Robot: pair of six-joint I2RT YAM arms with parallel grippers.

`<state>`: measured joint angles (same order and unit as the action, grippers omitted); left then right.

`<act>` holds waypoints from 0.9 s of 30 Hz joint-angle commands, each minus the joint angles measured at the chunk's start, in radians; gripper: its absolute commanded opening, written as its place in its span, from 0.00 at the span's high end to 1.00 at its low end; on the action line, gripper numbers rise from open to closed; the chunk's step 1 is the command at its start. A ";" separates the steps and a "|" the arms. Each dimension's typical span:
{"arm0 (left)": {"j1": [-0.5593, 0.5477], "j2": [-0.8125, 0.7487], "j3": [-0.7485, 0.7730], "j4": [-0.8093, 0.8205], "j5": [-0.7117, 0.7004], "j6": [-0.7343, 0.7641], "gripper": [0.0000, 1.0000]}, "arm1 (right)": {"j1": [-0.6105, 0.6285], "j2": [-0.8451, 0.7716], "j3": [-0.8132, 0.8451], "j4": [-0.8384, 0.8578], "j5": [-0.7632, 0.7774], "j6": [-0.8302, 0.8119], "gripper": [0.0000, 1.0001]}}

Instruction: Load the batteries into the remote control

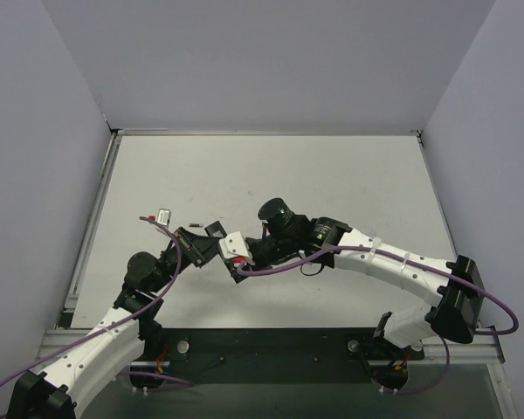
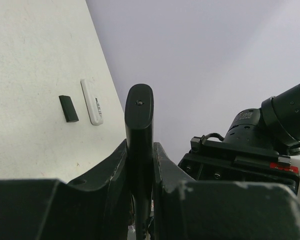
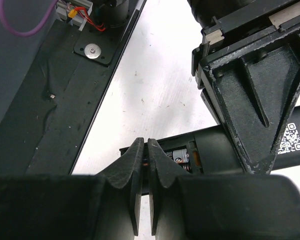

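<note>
left end effector [image 2: 140, 167] clamped on black remote [image 2: 139, 112], compartment [image 3: 182, 154] open | right end effector [image 3: 145, 156] shut and empty, at compartment | loading mid-way; black cover [image 2: 68, 108] lies on worktop [image 2: 30, 55], not refitted

The scene is lit evenly and diffusely from above. The white table [image 1: 332, 175] is rendered bright, nearly washed out in the right wrist view. Only faint, soft shadows are cast on it.

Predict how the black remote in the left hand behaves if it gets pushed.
Probably stiff: the black remote stands straight out of the left hand. Much of it overhangs the grip, so it may pivot. The smooth casing could slip.
</note>
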<state>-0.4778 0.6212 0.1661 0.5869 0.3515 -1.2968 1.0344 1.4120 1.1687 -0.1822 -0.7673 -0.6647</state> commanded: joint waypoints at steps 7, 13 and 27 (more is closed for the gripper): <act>-0.001 -0.011 0.053 0.090 -0.002 -0.006 1.00 | 0.004 -0.014 0.034 -0.016 -0.024 -0.016 0.95; -0.001 0.003 0.036 0.097 -0.003 -0.006 1.00 | 0.030 -0.088 0.054 -0.010 -0.056 -0.033 0.87; -0.001 -0.005 0.047 0.094 0.004 -0.004 1.00 | -0.013 -0.067 0.022 0.076 0.029 -0.004 0.87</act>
<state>-0.4782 0.6266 0.1661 0.6083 0.3466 -1.3003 1.0279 1.3254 1.1728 -0.1623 -0.7330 -0.6777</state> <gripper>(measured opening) 0.266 0.131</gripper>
